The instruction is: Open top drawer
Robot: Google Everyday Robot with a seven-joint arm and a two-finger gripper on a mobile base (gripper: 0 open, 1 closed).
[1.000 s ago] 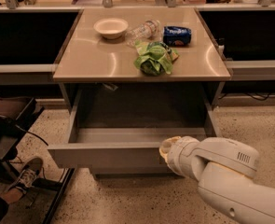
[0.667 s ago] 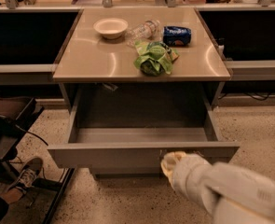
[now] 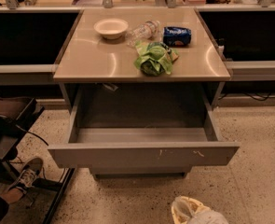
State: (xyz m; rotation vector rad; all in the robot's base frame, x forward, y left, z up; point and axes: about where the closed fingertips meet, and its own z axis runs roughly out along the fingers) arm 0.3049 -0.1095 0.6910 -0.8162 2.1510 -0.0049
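The top drawer (image 3: 141, 155) stands pulled far out from under the counter. Its wide grey front faces me, with small pale scratch marks right of centre. The flat grey tray (image 3: 141, 134) inside holds nothing that I can see. My gripper (image 3: 187, 210) shows as a pale, rounded tip at the bottom edge of the camera view. It is lower in the view than the drawer front, right of its centre and well apart from it over the floor, and nothing is in it.
On the counter top (image 3: 90, 59) are a white bowl (image 3: 111, 28), a clear plastic bottle (image 3: 143, 31), a blue packet (image 3: 177, 35) and a green bag (image 3: 154, 59). At the left stand a dark stand (image 3: 6, 125) and a person's shoe (image 3: 29, 171). Speckled floor (image 3: 253, 181) lies to the right.
The gripper and arm have drawn back from the drawer front's right side, so only the tip shows at the bottom edge. The drawer has stayed open.
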